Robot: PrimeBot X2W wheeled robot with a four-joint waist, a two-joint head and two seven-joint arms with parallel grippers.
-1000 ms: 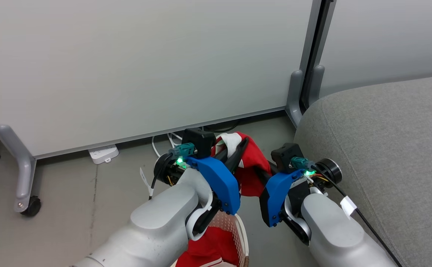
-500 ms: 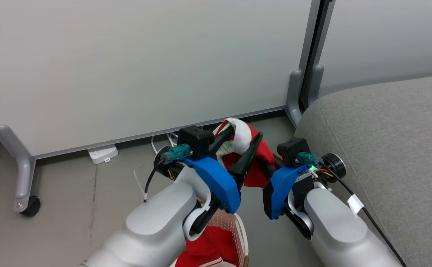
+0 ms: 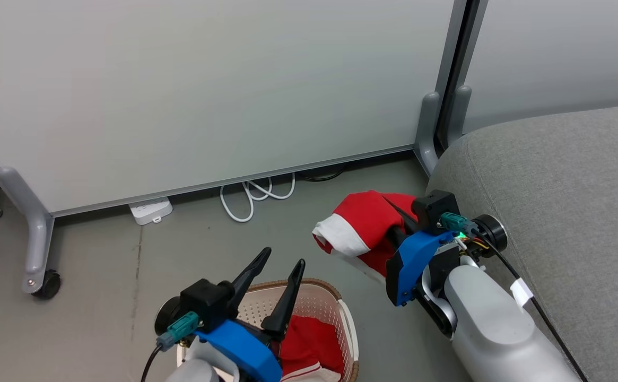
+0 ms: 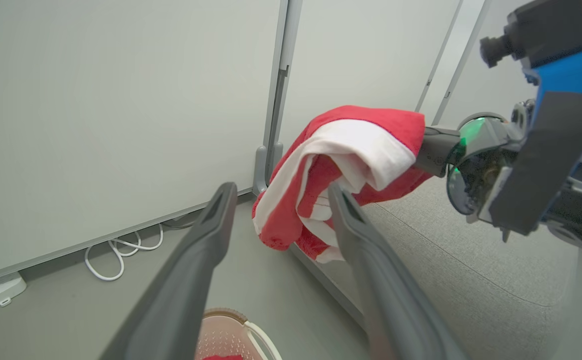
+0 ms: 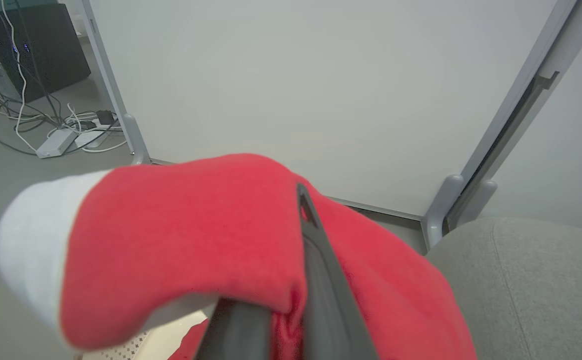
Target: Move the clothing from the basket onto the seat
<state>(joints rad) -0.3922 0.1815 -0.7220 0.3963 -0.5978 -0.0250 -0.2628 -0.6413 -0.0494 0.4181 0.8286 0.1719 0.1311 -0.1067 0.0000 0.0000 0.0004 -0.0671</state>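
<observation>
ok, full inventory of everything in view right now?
held garment: one, red with white band, in right claw, beside sofa edge
basket garment: one, red with white, inside basket
basket: one, cream with brown rim, on floor
sofa: one, grey, right side
partition panels: two, pale grey, behind
power strip: one, white, floor under panel
cable: one, white, looped on floor by panel
caster: one, black, panel foot at left
left claw: one, dark fingers, open above basket
right claw: one, dark fingers, shut on held garment

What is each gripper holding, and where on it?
The right gripper is shut on a bunched red fold of the red-and-white fabric garment; the open left gripper holds nothing.
</observation>
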